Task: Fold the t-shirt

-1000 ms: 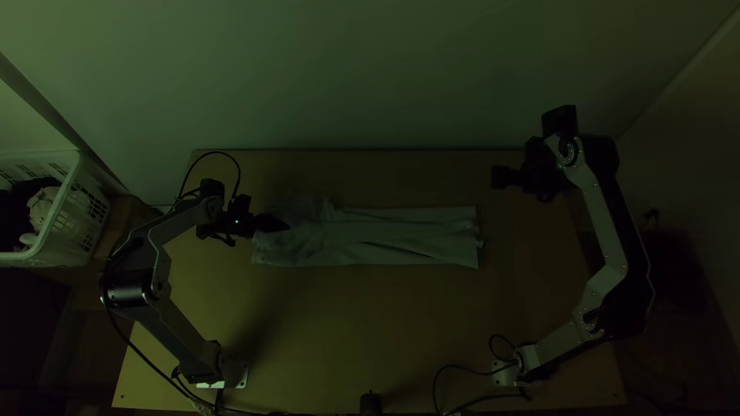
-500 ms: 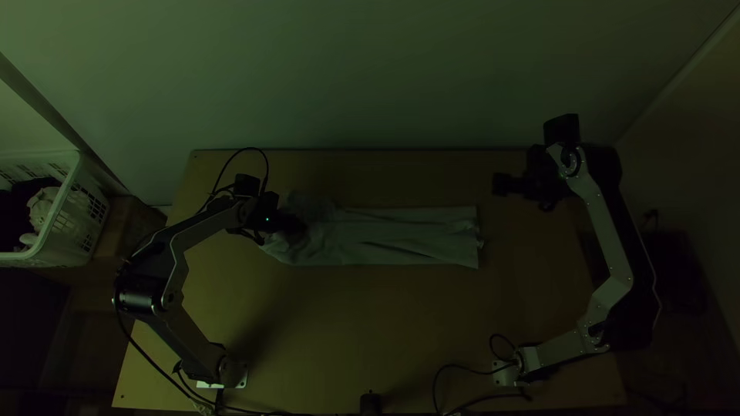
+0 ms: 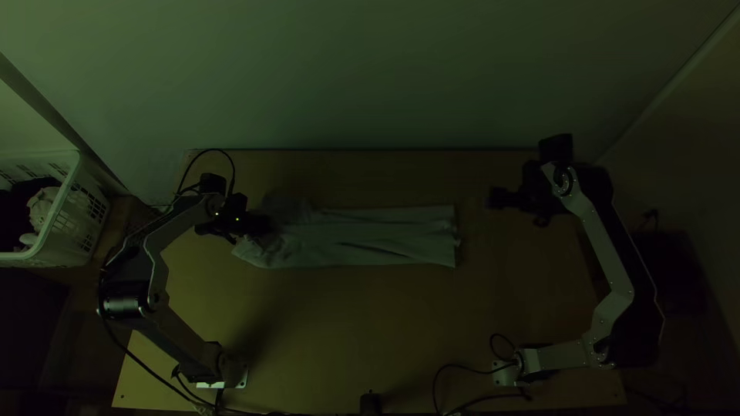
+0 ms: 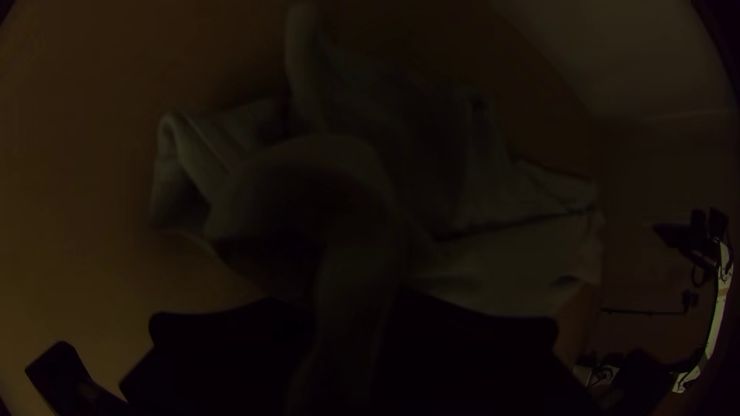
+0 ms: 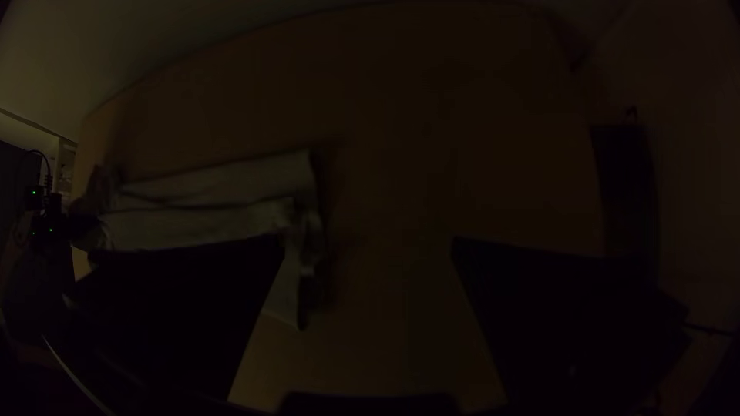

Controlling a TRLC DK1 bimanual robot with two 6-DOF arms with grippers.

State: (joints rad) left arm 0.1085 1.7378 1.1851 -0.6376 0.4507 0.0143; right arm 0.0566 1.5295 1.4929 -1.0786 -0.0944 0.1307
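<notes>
T-shirt point(image 3: 370, 239) gripped at its left end by the left tool point(image 3: 266, 224); right tool point(image 3: 492, 198) open.
Near to far: the bases of both arms stand at the near edge of the tabletop point(image 3: 347, 323), left and right. Beyond them, the T-shirt lies across the middle as a long folded strip, creased lengthwise, its left end bunched. The left wrist view shows a raised fold of it held between the left tool's fingers. A white basket point(image 3: 74, 231) containing cloth stands off to the left. Slightly farther, the right tool, fingers wide apart, is beyond the T-shirt's right end, not touching it. A pale wall point(image 3: 370, 77) rises behind the far edge.
</notes>
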